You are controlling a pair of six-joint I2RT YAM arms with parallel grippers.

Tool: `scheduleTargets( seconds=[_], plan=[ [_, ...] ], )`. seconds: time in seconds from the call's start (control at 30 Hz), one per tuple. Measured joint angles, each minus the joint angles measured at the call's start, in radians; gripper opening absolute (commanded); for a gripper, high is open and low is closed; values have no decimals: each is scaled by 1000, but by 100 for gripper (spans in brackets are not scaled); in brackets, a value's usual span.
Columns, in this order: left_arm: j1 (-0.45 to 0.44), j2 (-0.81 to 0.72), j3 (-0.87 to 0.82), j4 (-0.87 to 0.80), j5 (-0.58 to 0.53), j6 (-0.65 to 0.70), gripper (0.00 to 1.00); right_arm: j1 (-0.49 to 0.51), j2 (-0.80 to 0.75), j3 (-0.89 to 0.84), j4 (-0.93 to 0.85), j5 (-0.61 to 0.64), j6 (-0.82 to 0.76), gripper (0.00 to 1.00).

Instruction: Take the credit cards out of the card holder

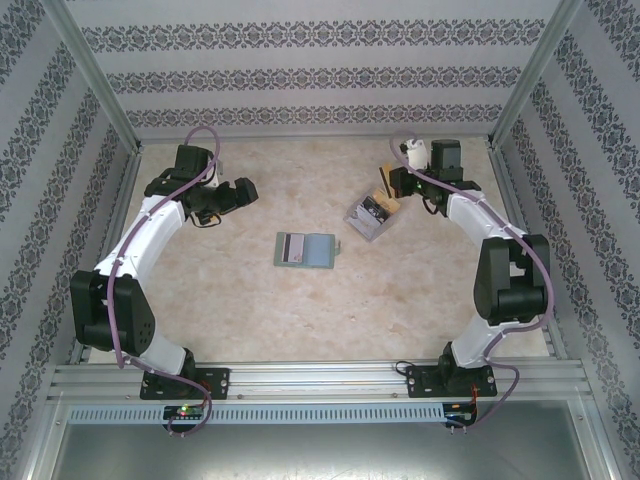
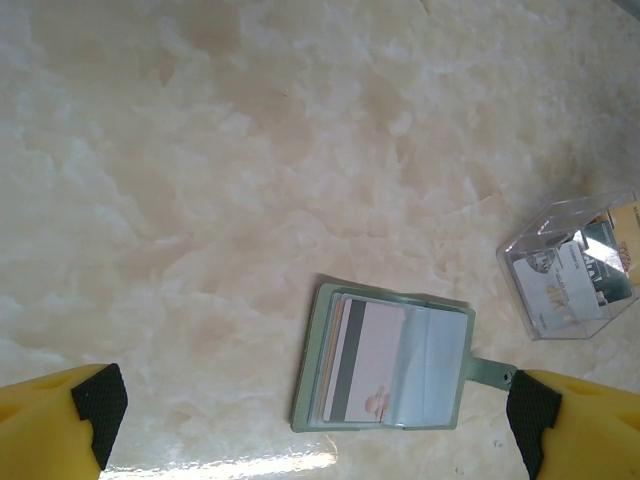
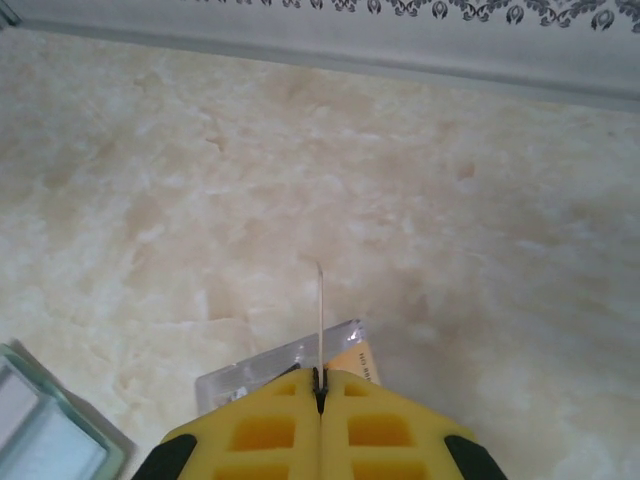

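I am hovering my left claw spread wide and empty. The card holder is lying open and flat on the table, just ahead of my fingertips and between them. The credit cards in its slot look thin, stiff and slick. I am judging their exposed edge the place to pinch, since the soft holder may drag along. My right claw is clenching a thin card edge-on above the clear box.

bare table rings the card holder; clear box stands near its right.
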Motion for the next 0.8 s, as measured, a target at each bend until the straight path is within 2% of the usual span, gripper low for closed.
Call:
scheduleTargets(
  seconds=[0.63,0.8],
  plan=[
    [0,15,-17,0,15,11,99,3,198,280,-356,6,-334,0],
    [0,15,-17,0,16,21,99,8,235,334,-422,9,-382,4]
  ],
)
